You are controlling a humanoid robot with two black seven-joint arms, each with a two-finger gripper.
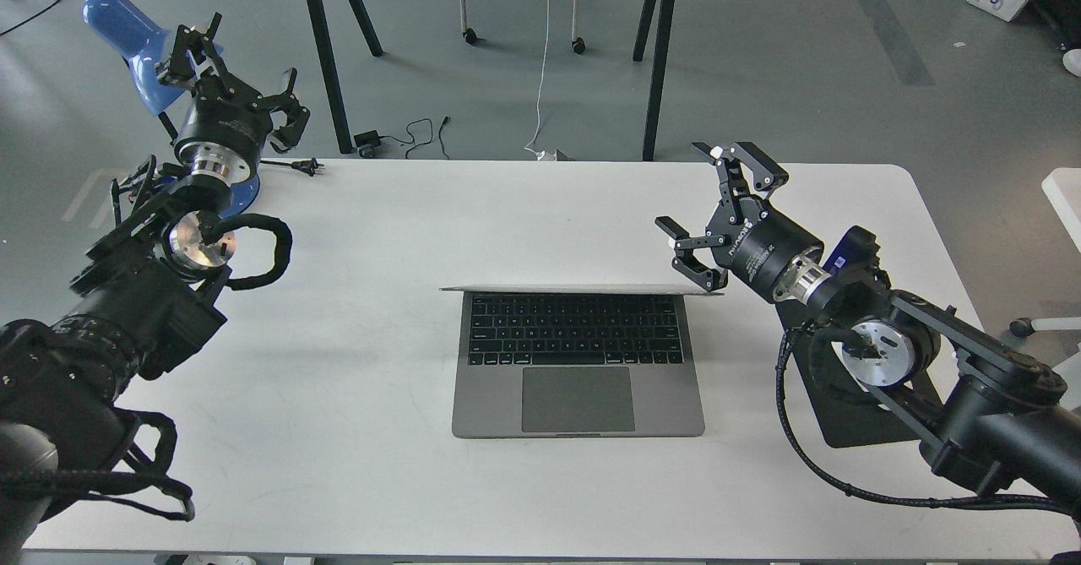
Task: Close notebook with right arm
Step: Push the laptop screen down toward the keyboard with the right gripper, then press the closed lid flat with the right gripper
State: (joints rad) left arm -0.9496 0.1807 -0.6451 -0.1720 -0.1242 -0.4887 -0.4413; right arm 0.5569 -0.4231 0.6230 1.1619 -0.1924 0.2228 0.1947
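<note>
**Laptop open, right tool beside lid edge**

Notebook [578, 361] lying open at centre of white worktop [380, 236], lid seen edge-on. Right tool [714, 210] spread wide, released, just right of notebook's lid corner. Left tool [232, 75] spread, empty, well left of notebook. Black mouse pad [853, 430] right of notebook.

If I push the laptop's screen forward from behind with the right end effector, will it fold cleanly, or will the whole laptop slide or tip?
The laptop looks like rigid metal, so its lid should probably swing as one stiff panel. The right end effector is open beside the lid's right corner; pushing there may twist the base. The white table looks smooth, so the laptop might slide toward me.
</note>
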